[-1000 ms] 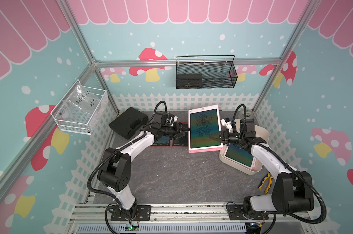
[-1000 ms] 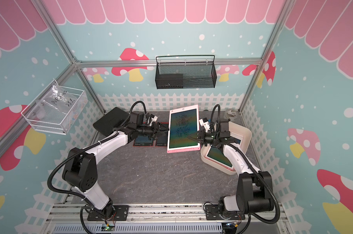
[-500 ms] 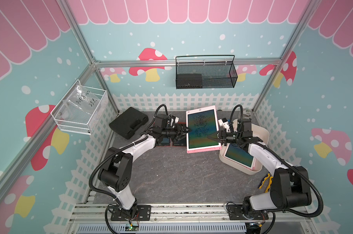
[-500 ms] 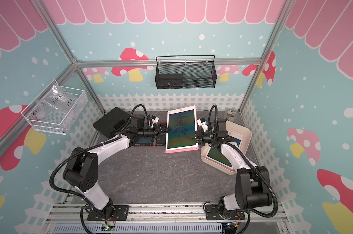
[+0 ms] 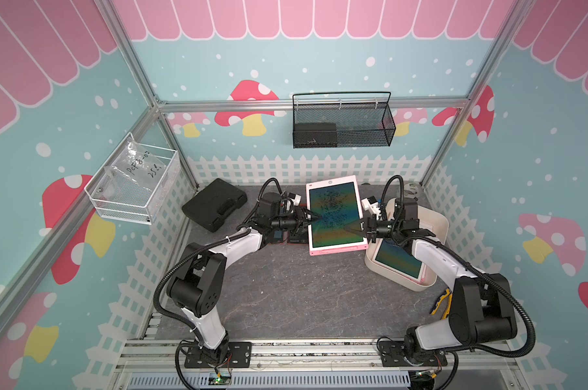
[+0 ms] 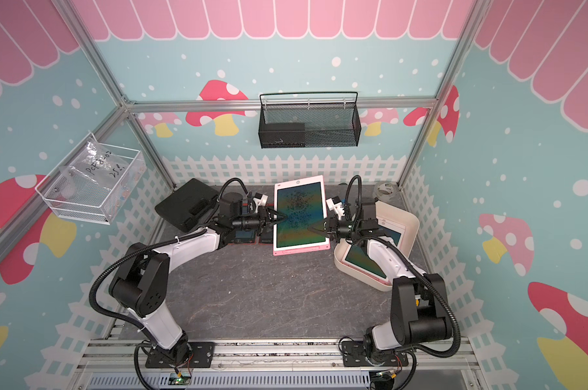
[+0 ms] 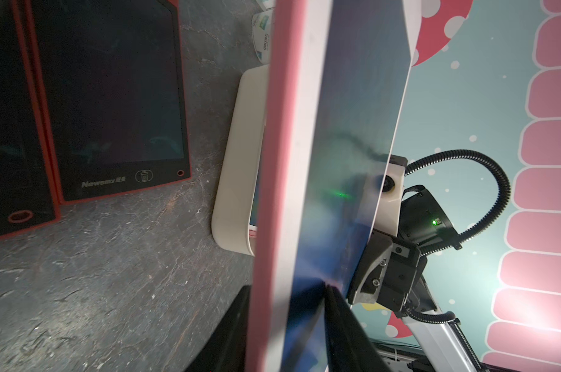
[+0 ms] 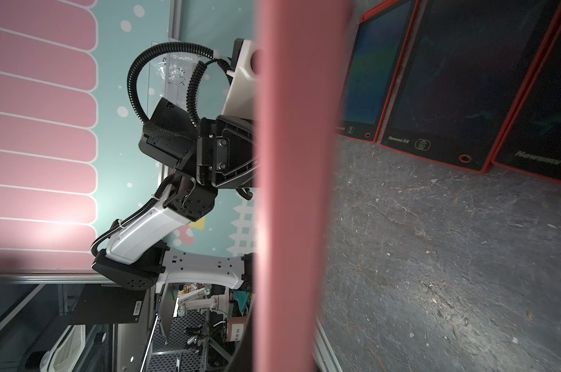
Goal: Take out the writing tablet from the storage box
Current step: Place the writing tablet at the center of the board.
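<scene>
The pink-framed writing tablet [image 5: 334,216] [image 6: 299,216] hangs above the table, left of the storage box, screen facing up. My right gripper [image 5: 351,229] [image 6: 314,230] is shut on its right edge. My left gripper [image 5: 314,216] [image 6: 280,216] is closing around its left edge. In the left wrist view the tablet [image 7: 304,161] runs between my left gripper's [image 7: 288,290] two dark fingers, one on each face. The tablet's pink back [image 8: 292,161] fills the middle of the right wrist view. The cream-white storage box [image 5: 442,226] [image 7: 240,161] sits at the right with another tablet [image 5: 399,261] inside.
Red-framed dark tablets [image 7: 111,96] [image 8: 449,80] lie on the table under the left arm. A black case [image 5: 214,204] sits at back left. A tape roll [image 5: 409,190] is behind the box, with yellow pliers [image 5: 442,300] at the right. A black mesh basket [image 5: 341,125] and a white wire basket [image 5: 133,185] hang on the walls.
The tablet has shifted a little to the left, carried by the right gripper. My left gripper has partly closed around its left edge.
</scene>
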Controlling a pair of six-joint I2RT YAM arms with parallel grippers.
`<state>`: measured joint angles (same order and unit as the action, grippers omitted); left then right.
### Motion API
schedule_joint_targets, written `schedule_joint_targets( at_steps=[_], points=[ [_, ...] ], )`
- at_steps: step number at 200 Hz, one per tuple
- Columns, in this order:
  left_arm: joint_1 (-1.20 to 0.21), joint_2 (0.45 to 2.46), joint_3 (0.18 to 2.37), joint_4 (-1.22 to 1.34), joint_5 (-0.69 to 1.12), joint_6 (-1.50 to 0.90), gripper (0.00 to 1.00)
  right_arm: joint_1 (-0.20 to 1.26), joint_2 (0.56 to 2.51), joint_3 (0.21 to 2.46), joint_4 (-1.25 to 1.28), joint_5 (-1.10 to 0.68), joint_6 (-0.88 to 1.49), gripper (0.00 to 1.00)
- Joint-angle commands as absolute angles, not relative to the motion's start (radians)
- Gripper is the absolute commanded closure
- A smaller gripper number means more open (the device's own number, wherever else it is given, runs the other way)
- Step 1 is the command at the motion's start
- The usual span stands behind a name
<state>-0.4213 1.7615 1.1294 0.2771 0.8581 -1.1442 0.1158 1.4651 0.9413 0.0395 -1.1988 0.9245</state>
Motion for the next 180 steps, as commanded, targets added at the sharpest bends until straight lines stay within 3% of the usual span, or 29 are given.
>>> schedule_joint_targets(
  at_steps=[1,15,54,84,146,180],
  points=[
    [-0.442,1.769,1.121,0.362,0.909,-1.186,0.68,0.128,1.487,0.925,0.092,-1.223,0.943,0.89],
    [-0.442,1.776,1.116,0.393,0.912,-1.203,0.72,0.128,1.496,0.929,0.09,-1.227,0.945,0.79],
    [-0.44,1.791,1.12,0.415,0.922,-1.215,0.8,0.127,1.516,0.929,0.081,-1.217,0.94,0.72],
    [-0.436,1.8,1.098,0.466,0.939,-1.25,0.88,0.117,1.526,0.928,0.075,-1.223,0.935,0.59],
    [-0.414,1.775,1.073,0.45,0.979,-1.244,0.98,0.054,1.522,0.917,0.032,-1.229,0.887,0.53],
    [-0.388,1.732,1.048,0.358,0.983,-1.189,1.0,0.003,1.534,0.948,-0.138,-1.182,0.759,0.51]
  ],
)
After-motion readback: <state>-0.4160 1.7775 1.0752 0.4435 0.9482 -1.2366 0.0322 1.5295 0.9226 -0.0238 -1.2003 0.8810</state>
